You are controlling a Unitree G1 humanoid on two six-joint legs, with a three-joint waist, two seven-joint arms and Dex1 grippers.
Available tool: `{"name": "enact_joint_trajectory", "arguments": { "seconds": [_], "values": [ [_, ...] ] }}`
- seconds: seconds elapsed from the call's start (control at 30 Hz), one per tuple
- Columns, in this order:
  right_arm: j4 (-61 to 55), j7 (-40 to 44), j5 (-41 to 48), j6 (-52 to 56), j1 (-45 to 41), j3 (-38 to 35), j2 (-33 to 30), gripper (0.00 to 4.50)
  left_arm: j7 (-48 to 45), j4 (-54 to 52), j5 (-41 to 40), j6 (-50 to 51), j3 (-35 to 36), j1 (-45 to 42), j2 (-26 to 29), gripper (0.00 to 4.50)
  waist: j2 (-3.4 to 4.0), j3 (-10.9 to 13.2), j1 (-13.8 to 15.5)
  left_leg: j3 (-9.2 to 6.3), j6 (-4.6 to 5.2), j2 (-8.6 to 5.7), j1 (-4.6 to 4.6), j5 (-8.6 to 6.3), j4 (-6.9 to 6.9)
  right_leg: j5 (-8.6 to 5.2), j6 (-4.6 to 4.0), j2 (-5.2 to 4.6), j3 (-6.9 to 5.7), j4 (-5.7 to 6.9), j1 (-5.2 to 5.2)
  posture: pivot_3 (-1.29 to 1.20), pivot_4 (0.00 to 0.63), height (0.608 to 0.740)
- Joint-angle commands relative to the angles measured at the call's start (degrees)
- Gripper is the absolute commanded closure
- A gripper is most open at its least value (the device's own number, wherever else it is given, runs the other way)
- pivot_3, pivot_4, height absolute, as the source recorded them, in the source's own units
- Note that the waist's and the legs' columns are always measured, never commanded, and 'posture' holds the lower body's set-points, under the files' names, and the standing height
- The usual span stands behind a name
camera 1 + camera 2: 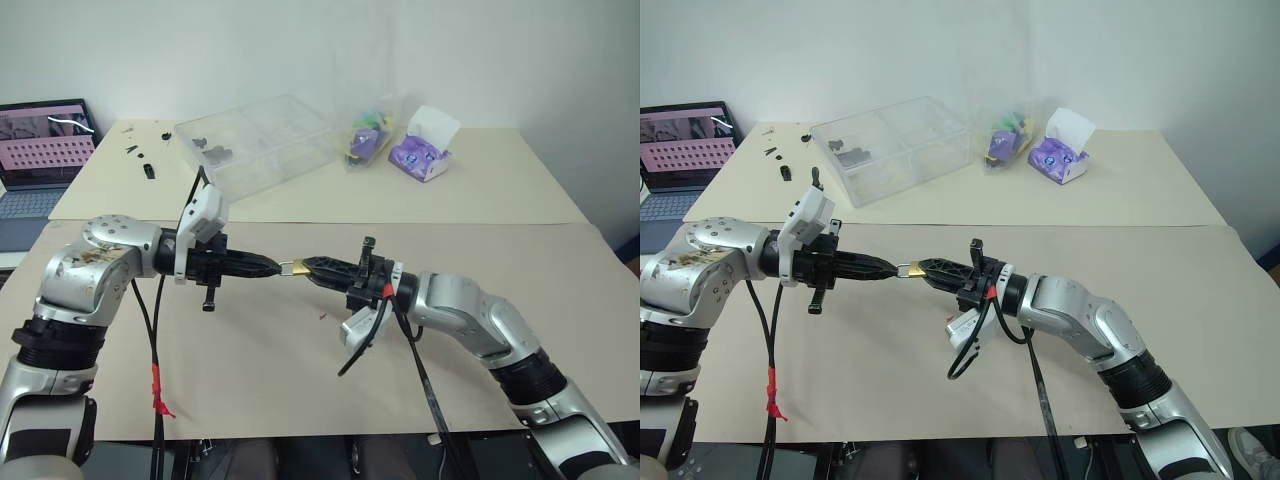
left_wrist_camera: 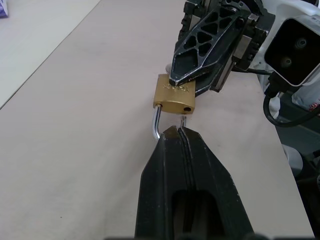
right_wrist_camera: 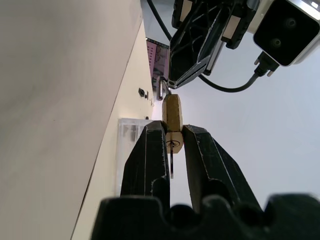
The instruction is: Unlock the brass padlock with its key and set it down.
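Padlock held in mid-air above the table.
Its body is clamped by the right gripper; its shackle is pinched by the closed left gripper; the key sits in the keyhole.

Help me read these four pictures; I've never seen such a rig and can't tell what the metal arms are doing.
It is a two-armed robot standing at a table. Two pictures come from its head, two from cameras on its wrists. The left hand is shut on the silver shackle of the brass padlock; the right hand pinches its body. The key sticks out of the lock's underside. Behind lie a clear plastic box, a purple tissue box and a laptop.
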Motion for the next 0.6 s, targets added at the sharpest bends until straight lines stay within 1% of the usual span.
{"name": "enact_joint_trajectory", "arguments": {
  "seconds": [0.03,0.6],
  "values": [
    [-1.91,-0.08,2.02,1.44,-1.71,-2.14,0.61,4.43,0.36,-0.83,0.05,-0.34,0.56,-0.71,0.09,4.48,0.0,0.0,-0.01,0.0,0.0,0.0,0.0,0.0,0.0,0.0,0.0,0.0,0.0,0.0,0.0,0.0,0.15,0.74],
    [-3.8,0.94,3.59,0.78,-1.26,-2.31,-0.14,4.43,1.61,-0.06,0.73,-0.89,0.5,-1.51,-0.94,4.48,0.0,0.0,-0.01,0.0,0.0,0.0,0.0,0.0,0.0,0.01,0.0,0.0,0.0,0.0,0.0,0.0,0.15,0.74]
  ]
}}
